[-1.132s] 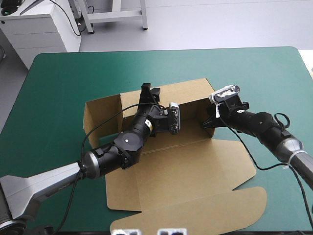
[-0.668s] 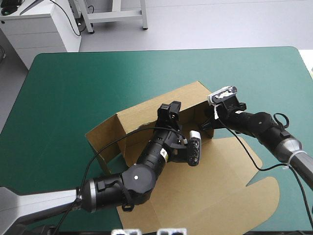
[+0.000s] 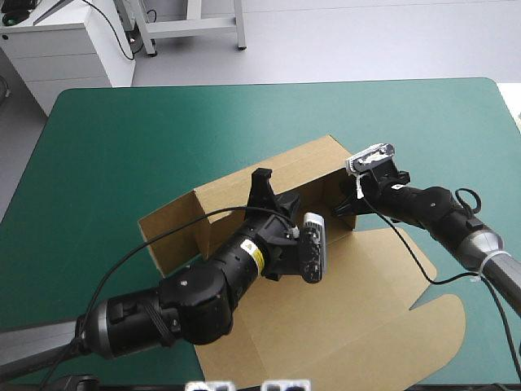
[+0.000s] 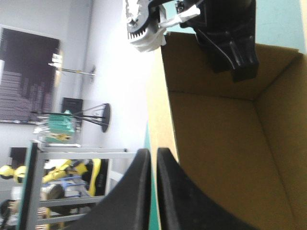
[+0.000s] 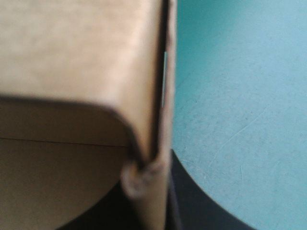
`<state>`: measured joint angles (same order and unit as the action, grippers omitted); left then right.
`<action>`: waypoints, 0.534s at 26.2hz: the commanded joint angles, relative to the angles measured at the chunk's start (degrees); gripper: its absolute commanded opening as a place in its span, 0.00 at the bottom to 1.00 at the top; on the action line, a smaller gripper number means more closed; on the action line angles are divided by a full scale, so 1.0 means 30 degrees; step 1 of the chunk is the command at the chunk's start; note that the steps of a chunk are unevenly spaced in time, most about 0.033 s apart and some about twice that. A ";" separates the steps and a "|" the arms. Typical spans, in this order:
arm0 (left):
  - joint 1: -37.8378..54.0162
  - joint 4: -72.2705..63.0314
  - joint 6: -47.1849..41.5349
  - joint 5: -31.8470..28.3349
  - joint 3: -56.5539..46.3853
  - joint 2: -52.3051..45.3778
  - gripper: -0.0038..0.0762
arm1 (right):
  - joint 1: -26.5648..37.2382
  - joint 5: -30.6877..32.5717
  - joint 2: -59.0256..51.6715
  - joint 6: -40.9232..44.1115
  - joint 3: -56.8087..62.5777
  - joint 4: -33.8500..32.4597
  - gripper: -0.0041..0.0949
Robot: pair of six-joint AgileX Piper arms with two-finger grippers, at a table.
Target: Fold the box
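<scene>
Pinching the box wall, my right claw grips; left claw, seemingly clenched empty, could knock the wall beside it flat.

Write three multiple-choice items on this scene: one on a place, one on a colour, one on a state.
1. The box's flat lid lies toward the cover's: A near edge; B far edge; C left edge.
2. The cover is: A red; B teal-green; C white.
3. The right gripper is: A wide open; B shut on the box; C off the table.
Key: 1A, the lid spreads toward the robot; 2B, plain in the high view; 3B, its wrist view shows a wall between the fingers.
</scene>
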<state>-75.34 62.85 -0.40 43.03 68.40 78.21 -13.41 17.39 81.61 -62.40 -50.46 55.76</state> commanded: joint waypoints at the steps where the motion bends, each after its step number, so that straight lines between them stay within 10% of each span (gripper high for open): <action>1: 0.1299 -0.5394 0.4388 0.0526 0.2763 -0.0749 0.07 | 0.0025 0.0087 -0.0667 0.0143 -0.0556 0.0523 0.03; 14: 1.4012 -2.1673 1.0256 0.8992 1.0790 -0.0749 0.07 | 0.0025 0.0087 -0.0667 0.0143 -0.0556 0.0523 0.03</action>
<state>-39.75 3.32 29.98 66.73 97.54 77.97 -13.41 17.39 81.61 -62.40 -50.46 55.76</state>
